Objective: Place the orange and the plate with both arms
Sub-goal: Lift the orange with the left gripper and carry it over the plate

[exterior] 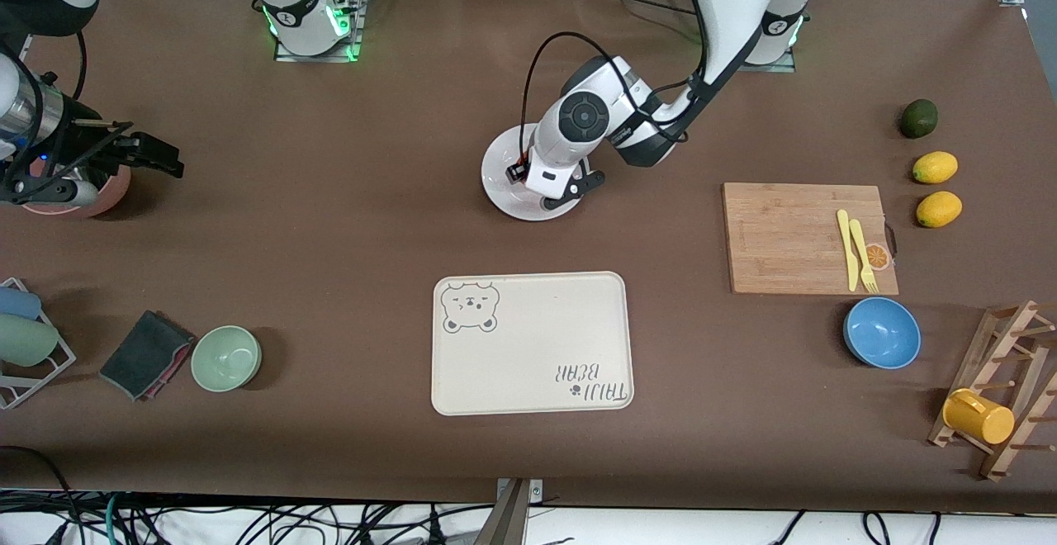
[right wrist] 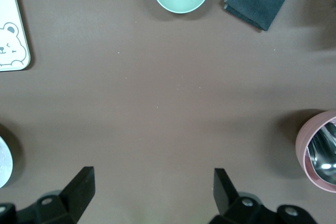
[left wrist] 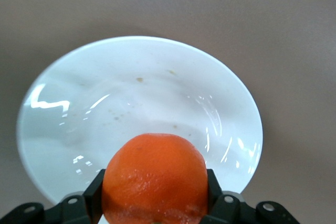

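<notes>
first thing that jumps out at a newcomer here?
The left gripper shut on the orange, hanging just over the white plate near the middle of the table. Nearer the front camera than the plate lies the cream bear-print tray. The right gripper waits open over bare table at the right arm's end, beside a pink bowl.

Robot lab, bolted arm bases (exterior: 314, 25), loose cables (exterior: 248, 520)
</notes>
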`<action>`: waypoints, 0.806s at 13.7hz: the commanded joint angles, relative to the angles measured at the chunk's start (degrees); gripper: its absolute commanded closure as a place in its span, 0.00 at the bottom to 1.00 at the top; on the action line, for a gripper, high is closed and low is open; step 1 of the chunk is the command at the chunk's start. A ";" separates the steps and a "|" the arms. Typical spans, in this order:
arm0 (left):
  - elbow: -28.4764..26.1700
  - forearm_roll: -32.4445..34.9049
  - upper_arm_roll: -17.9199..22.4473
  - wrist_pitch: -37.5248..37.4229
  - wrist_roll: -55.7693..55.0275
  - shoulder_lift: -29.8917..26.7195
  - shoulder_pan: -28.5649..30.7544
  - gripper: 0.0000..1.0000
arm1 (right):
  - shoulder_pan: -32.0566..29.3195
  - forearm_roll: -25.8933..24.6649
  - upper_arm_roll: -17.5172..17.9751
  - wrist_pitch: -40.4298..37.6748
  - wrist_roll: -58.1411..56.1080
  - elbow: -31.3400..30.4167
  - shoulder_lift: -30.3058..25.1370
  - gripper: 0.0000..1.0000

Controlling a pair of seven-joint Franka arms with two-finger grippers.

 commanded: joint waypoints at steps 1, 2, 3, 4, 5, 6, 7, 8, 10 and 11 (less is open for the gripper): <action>0.60 -0.96 0.48 1.61 -1.85 1.19 -0.95 0.83 | -0.17 -0.15 -0.02 -0.90 -0.54 0.61 -0.11 0.00; 0.60 -0.70 0.56 1.62 -1.86 1.54 -1.04 0.52 | -0.17 -0.15 -0.02 -0.90 -0.62 0.61 -0.11 0.00; 0.60 -0.35 0.57 1.62 -1.77 1.63 -1.13 0.25 | -0.17 -0.15 -0.02 -0.90 -0.54 0.52 -0.11 0.00; 0.69 -0.25 0.65 1.62 -1.86 1.54 -1.13 0.10 | -0.17 -0.15 -0.02 -0.90 -0.62 0.52 -0.11 0.00; 0.69 -0.25 0.57 1.53 -1.86 1.54 -1.13 0.00 | -0.17 -0.15 -0.02 -0.90 -0.54 0.52 -0.11 0.00; 0.77 -0.25 0.57 1.44 -1.94 1.37 -1.13 0.00 | -0.17 -0.06 -0.02 -0.98 -0.53 0.52 -0.11 0.00; 0.95 -0.25 0.57 1.27 -1.95 1.19 -1.04 0.00 | -0.17 -0.06 -0.11 -0.90 -0.27 0.61 -0.11 0.00; 1.39 -0.25 0.57 1.00 -1.95 1.19 -1.04 0.00 | -0.25 -0.06 -0.11 -0.90 0.16 0.61 -0.11 0.00; 1.57 -0.25 0.57 0.91 -2.03 1.10 -1.04 0.00 | -0.26 -0.06 -0.11 -0.90 -0.62 0.96 0.33 0.00; 1.74 -0.25 0.57 0.56 -2.12 0.67 -0.60 0.00 | -0.26 0.03 -0.02 -0.98 -0.01 0.87 0.33 0.00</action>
